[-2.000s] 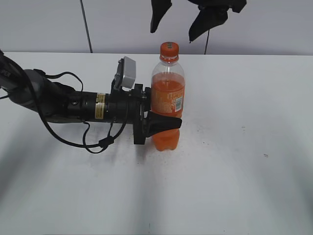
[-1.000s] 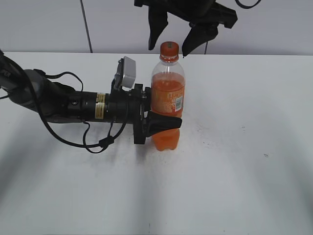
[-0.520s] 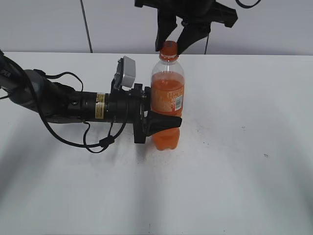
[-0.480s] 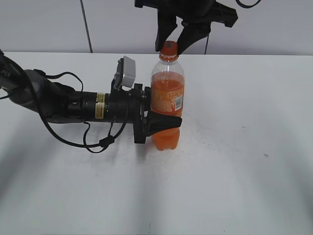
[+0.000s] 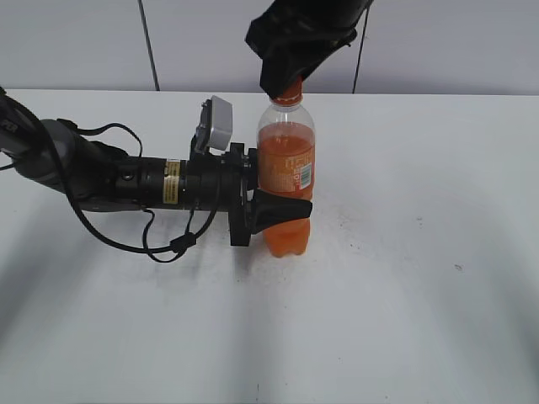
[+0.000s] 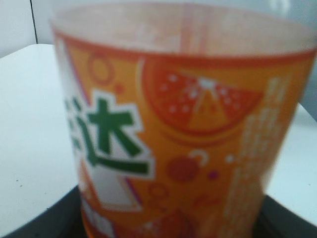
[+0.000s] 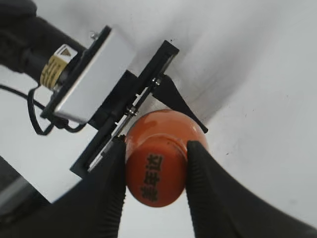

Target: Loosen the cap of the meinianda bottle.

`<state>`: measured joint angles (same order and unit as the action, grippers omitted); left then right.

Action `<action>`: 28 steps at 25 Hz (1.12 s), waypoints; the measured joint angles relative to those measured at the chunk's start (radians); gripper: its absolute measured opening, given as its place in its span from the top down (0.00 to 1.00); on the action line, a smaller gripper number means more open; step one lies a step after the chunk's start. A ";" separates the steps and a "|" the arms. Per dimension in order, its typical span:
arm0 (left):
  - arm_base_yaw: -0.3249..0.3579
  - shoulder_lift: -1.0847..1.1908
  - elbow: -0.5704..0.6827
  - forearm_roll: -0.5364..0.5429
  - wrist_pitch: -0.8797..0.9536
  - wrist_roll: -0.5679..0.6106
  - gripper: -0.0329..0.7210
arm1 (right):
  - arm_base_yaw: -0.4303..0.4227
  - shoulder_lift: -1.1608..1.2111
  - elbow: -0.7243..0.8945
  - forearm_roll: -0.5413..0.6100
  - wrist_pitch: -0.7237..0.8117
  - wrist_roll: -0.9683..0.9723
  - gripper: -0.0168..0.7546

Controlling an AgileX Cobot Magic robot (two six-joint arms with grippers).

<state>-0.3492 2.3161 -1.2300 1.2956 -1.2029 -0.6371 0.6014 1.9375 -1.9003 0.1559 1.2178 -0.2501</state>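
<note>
The meinianda bottle stands upright on the white table, clear plastic with orange drink and an orange label; it fills the left wrist view. My left gripper reaches in from the left and is shut on the bottle's lower body. The orange cap shows from above in the right wrist view, with both black fingers of my right gripper pressed against its sides. In the exterior view my right gripper comes down from above and hides most of the cap.
The white table stretches around the bottle. The left arm with its cables lies across the table's left side. A grey wall stands behind.
My right gripper came down over the bottle top and closed on the cap, then turned about it. The bottle has stayed about in place. The left gripper kept its hold.
</note>
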 joint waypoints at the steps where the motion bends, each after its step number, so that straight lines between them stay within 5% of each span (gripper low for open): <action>1: 0.000 0.000 0.000 0.000 -0.001 0.001 0.41 | 0.000 0.000 0.000 0.005 0.000 -0.083 0.62; 13: 0.001 0.000 0.000 -0.001 0.000 0.001 0.41 | -0.001 -0.001 0.000 0.009 0.000 -0.582 0.62; 28: 0.000 0.000 0.000 0.005 0.000 0.002 0.41 | 0.000 -0.061 0.002 0.022 0.006 -0.645 0.63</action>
<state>-0.3492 2.3161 -1.2304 1.3008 -1.2032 -0.6352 0.6013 1.8767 -1.8986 0.1778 1.2243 -0.8948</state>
